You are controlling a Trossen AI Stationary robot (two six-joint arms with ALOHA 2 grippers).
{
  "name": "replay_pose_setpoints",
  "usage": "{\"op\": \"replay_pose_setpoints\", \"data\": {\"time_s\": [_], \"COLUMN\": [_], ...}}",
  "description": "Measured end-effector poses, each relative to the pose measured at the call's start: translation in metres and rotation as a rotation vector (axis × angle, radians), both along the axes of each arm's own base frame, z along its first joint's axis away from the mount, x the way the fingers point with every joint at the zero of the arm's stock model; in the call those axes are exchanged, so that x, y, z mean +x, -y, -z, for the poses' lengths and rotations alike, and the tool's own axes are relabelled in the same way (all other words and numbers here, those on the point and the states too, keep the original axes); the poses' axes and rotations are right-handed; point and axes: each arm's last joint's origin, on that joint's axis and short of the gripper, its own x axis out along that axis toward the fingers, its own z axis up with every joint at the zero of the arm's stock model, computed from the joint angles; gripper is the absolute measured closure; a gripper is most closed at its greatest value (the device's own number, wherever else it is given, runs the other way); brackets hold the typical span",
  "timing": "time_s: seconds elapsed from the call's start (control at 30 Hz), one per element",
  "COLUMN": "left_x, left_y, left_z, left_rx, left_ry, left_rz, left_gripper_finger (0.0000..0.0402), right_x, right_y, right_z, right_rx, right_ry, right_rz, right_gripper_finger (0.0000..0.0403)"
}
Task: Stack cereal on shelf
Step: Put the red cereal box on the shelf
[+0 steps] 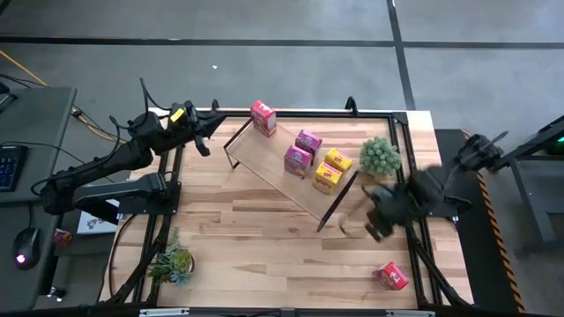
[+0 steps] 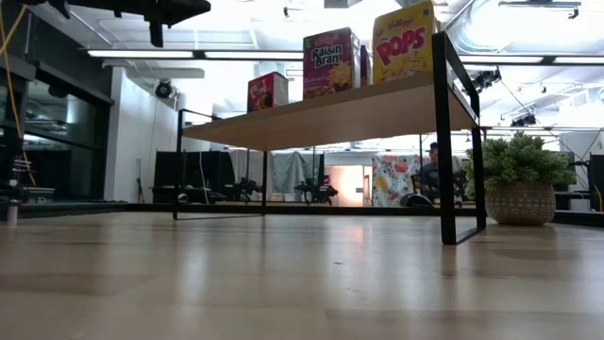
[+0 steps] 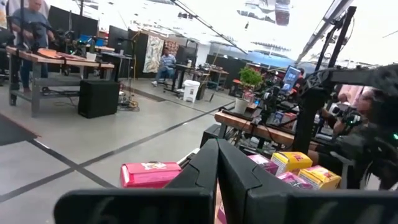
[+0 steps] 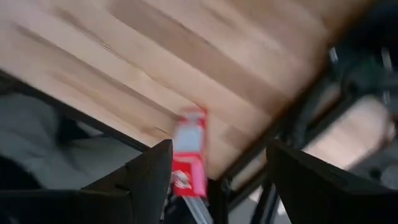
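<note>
The shelf (image 1: 282,167), a light-wood board on dark end frames, stands slantwise at the table's far middle. On it stand a red box (image 1: 263,117), two magenta boxes (image 1: 307,143) and two yellow boxes (image 1: 331,169); they also show in the low view (image 2: 330,61). One more red cereal box (image 1: 392,276) lies on the table near the front right corner. My right gripper (image 1: 376,224) hovers open by the shelf's right end; its wrist view shows that red box (image 4: 189,160) farther off, between its fingers (image 4: 143,180). My left gripper (image 3: 217,177) is shut and empty at the table's far left (image 1: 203,141).
A potted plant (image 1: 381,157) stands beside the shelf's right end, close to my right gripper; another (image 1: 172,262) stands at the front left. Dark frame rails (image 1: 414,238) run along the table's edges. Bare tabletop (image 1: 264,246) lies in front of the shelf.
</note>
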Motion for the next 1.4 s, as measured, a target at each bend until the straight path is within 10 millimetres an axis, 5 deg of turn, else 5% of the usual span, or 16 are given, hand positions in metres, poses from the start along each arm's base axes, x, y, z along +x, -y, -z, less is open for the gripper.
{"op": "replay_pose_setpoints", "data": {"time_s": [0.27, 0.53, 0.9, 1.4], "left_x": [0.001, 0.001, 0.001, 0.000], "left_y": [0.001, 0.001, 0.001, 0.001], "left_z": [0.000, 0.000, 0.000, -0.001], "left_rx": [-0.008, -0.012, -0.058, -0.056], "left_ry": [-0.001, 0.001, 0.024, 0.031], "left_rz": [0.051, 0.056, 0.057, 0.043], "left_gripper_finger": [0.0401, 0.0401, 0.0401, 0.0401], "right_x": [-0.029, -0.050, -0.050, -0.053], "right_y": [-0.064, -0.097, -0.117, -0.113], "right_z": [0.041, 0.077, 0.092, 0.093], "right_rx": [0.024, 0.001, -0.058, -0.118], "right_ry": [0.030, 0.044, 0.112, 0.113], "right_rz": [0.095, 0.096, 0.032, -0.024], "right_gripper_finger": [0.0151, 0.0151, 0.0151, 0.0151]}}
